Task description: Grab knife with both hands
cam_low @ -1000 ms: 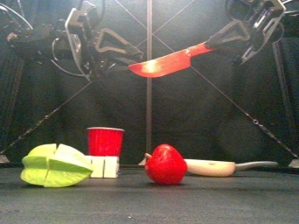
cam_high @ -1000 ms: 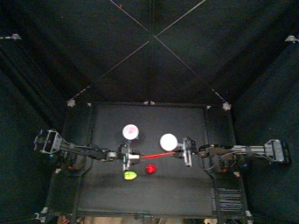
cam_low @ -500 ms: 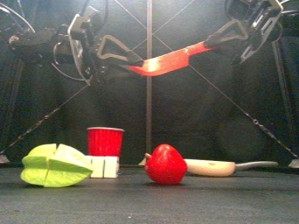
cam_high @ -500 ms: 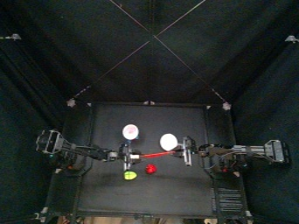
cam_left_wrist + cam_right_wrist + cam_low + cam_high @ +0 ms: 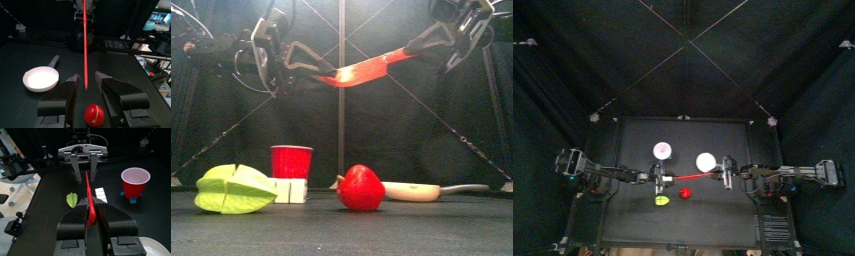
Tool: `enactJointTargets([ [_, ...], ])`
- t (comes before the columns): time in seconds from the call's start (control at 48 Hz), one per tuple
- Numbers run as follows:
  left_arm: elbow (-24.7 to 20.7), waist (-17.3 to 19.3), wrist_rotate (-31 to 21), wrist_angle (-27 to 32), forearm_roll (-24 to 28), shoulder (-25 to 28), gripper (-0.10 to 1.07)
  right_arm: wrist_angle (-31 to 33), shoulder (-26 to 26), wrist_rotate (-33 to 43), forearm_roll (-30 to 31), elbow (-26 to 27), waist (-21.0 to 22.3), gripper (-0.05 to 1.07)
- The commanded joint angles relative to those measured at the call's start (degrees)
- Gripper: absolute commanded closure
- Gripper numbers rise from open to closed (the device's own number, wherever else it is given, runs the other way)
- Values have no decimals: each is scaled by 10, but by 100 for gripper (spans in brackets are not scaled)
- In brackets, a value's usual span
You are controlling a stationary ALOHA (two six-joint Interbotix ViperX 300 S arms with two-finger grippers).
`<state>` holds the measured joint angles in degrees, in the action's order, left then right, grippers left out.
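The knife [image 5: 372, 68], a long thin red strip, hangs high above the table between the two arms. My right gripper [image 5: 422, 44] is shut on its handle end, and in the right wrist view the blade [image 5: 87, 188] runs out from those jaws [image 5: 89, 202]. My left gripper [image 5: 326, 68] is open at the knife's other end. In the left wrist view the red strip [image 5: 85, 50] reaches into the gap of the left gripper [image 5: 85, 76], and neither finger touches it. From above, the knife [image 5: 698, 179] spans the two grippers.
On the table below stand a red cup [image 5: 291, 160], a yellow-green lump [image 5: 234, 188], small white cubes [image 5: 291, 192], a red ball [image 5: 361, 188] and a white pan [image 5: 418, 190]. The ball [image 5: 93, 114] lies right under the left jaws.
The left gripper has crept toward the knife, so the tip now lies deeper between its open jaws. The right gripper and knife have barely moved.
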<state>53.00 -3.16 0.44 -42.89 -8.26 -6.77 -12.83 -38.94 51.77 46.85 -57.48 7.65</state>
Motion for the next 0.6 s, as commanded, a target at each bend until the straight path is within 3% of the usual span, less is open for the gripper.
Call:
enactJointTargets([
  [0.0,-14,2,1,-6,2,-2,24,-5,-4,0,-1,16,3,53],
  [0.125,-14,2,1,-6,2,-2,30,-4,-4,0,0,16,2,53],
  [0.458,-11,5,0,-6,3,-11,75,-5,-1,2,-2,10,3,53],
  [0.583,-3,6,1,-6,3,-20,83,-5,4,1,-2,-1,0,53],
])
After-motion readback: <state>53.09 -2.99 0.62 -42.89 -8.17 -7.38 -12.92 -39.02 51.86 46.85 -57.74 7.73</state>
